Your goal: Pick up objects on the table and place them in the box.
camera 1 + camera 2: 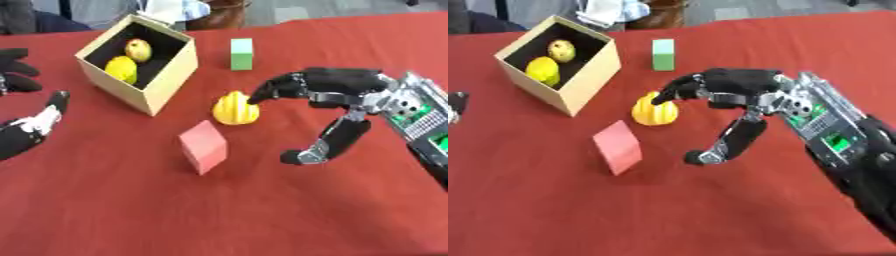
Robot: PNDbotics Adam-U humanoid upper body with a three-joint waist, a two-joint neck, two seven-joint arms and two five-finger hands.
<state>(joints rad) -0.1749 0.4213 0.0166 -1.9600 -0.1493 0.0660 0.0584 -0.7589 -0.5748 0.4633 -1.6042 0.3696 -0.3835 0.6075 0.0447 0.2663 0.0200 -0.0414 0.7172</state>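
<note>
- The right hand came in from the right side and hung over the desk, its fingers spread and gently curved and its thumb held low and well apart from them, gripping nothing.
- The yellow ribbed toy croissant lay on the desk just beside the fingertips; in the right eye view they seemed to touch its top, though contact could not be judged for certain.
- The pink block, a plain smooth cube tilted on the cloth, sat near the croissant, below and to the left of it, apart from the hand.
- The green block, a tall smooth box shape with a paler top, stood upright further back, well apart from the hand.
- The box, tan cardboard with a dark inside, stood open-topped at the left rear and held two rounded yellow fruits.
- The left hand hung in the air at the left edge with its fingers relaxed and straight.
- The desk bore a red cloth.
- No writing could be read.
</note>
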